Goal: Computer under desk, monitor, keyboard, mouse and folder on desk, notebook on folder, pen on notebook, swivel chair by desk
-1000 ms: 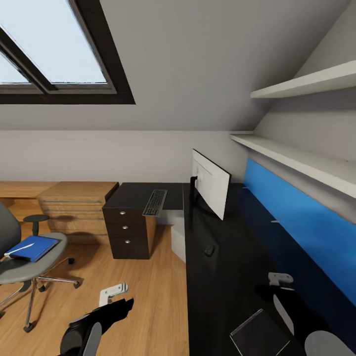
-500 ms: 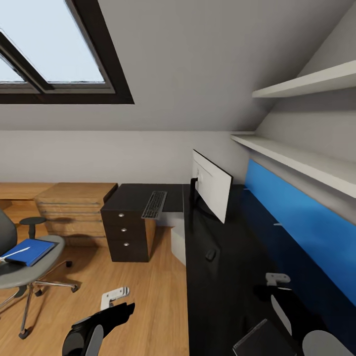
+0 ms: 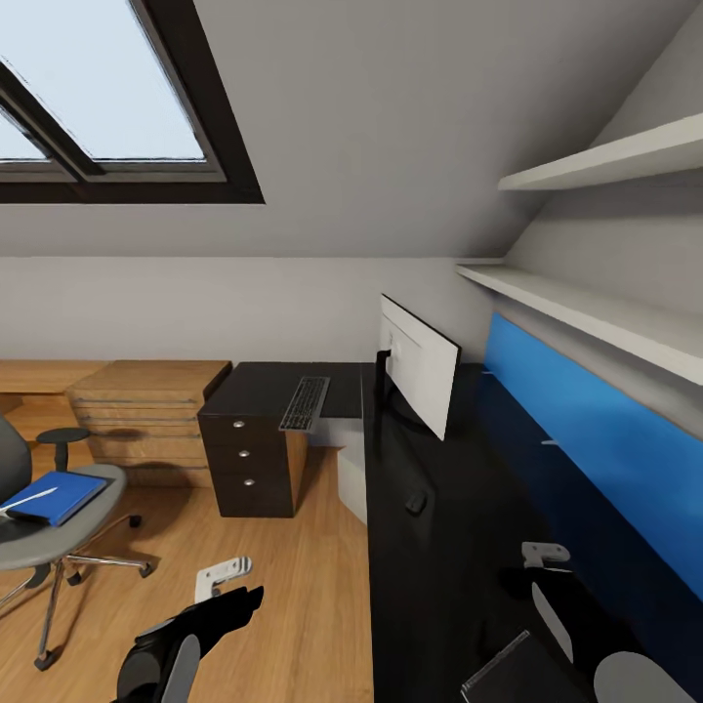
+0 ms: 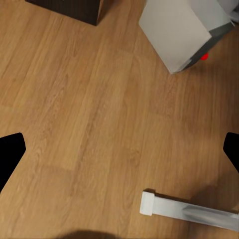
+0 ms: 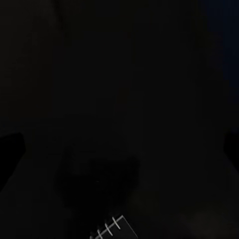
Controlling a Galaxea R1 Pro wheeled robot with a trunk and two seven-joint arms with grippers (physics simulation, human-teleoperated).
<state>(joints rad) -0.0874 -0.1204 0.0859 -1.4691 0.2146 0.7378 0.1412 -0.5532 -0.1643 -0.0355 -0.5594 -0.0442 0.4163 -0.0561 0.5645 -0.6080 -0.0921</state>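
Observation:
The black desk (image 3: 439,566) runs along the blue back panel. On it stand the monitor (image 3: 420,366), the keyboard (image 3: 306,402) on the far wing, the small mouse (image 3: 416,503) and the dark notebook (image 3: 508,669) at the near edge. The swivel chair (image 3: 49,532) stands on the floor to the left. It carries the blue folder (image 3: 57,495) with the white pen (image 3: 29,501) on top. The computer (image 4: 179,30) sits under the desk. My left gripper (image 4: 119,152) hangs open over the floor. My right gripper (image 3: 545,555) hovers open above the desk beside the notebook (image 5: 112,230).
A black drawer unit (image 3: 249,459) stands under the desk's far wing, with a low light-wood unit (image 3: 146,410) to its left. White shelves (image 3: 586,322) jut over the desk at the right. A white desk leg (image 4: 189,211) lies near my left gripper. Wood floor separates chair and desk.
The whole view has shifted slightly, so the chair sits further left and the notebook lower in the picture. The things themselves have not moved, and both grippers stay open.

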